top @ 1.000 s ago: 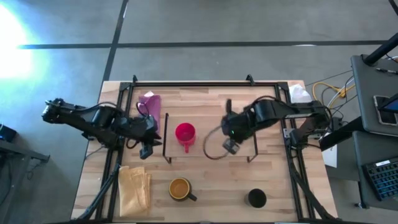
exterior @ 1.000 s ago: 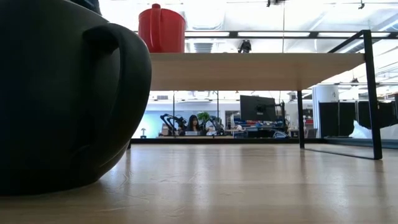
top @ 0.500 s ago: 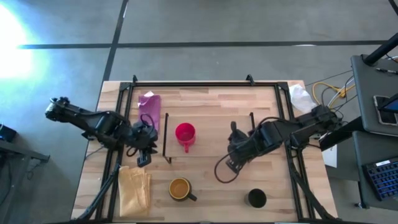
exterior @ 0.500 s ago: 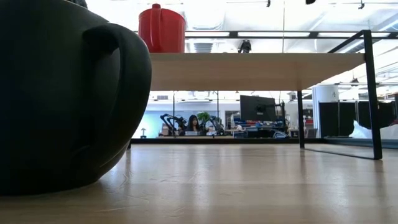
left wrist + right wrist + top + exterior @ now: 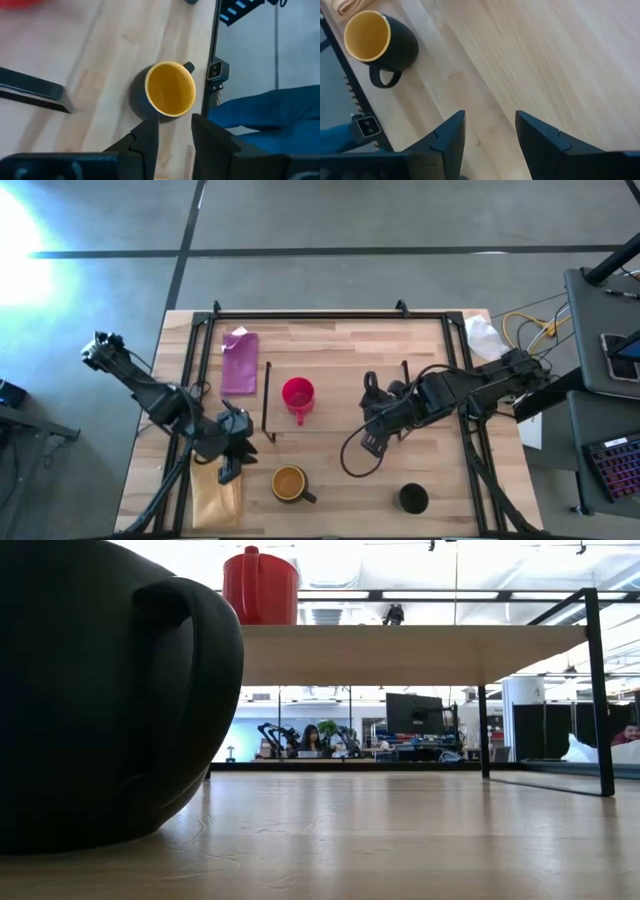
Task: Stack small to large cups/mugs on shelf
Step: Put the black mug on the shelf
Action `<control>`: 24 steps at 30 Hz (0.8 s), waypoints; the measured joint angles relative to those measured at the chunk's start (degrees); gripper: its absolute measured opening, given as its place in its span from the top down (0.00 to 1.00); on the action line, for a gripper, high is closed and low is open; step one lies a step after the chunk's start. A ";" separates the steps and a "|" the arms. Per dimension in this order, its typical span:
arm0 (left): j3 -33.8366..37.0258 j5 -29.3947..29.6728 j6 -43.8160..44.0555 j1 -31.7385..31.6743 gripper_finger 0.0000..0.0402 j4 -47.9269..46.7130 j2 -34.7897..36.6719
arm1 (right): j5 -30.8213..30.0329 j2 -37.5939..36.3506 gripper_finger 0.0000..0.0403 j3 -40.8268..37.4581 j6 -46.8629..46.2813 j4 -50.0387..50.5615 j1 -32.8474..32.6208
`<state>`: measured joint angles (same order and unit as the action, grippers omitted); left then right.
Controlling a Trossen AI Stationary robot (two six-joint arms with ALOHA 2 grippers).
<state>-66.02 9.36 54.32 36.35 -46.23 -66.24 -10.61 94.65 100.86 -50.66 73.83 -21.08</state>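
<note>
Risk lies lower centre: the left hand point(image 5: 232, 470), fingers parted and empty, could nudge the yellow mug point(image 5: 289, 483) sideways if it closes off-centre.

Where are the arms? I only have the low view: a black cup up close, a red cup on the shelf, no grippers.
Observer: The left gripper is at the table's front left, above a tan cloth and beside the yellow mug.
Operator: Is it holding anything?
Observer: No. Its wrist view shows the fingers open and empty, with the mug's rim just ahead of them.
Operator: And the right arm?
Observer: The right gripper is open and empty near the shelf's front edge, between the red cup and the black cup.
</note>
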 joint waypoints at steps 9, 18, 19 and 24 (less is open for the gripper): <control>0.00 -0.27 15.65 6.29 0.75 9.54 -9.71 | 0.02 -0.02 0.59 0.00 6.22 -0.86 -0.23; -5.34 4.72 30.48 8.44 0.75 -3.82 -20.05 | -1.22 0.55 0.59 0.00 -2.07 -0.86 -2.44; -5.54 4.68 32.07 8.22 0.75 -5.56 -20.94 | -1.46 0.78 0.59 0.00 -3.62 -0.83 -2.83; -5.66 5.00 34.44 7.97 0.75 -4.93 -23.88 | -2.67 1.89 0.59 0.00 -9.30 -0.56 -5.16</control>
<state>-71.68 14.37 88.77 44.31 -51.16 -90.12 -13.28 96.54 100.86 -59.97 73.27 -26.24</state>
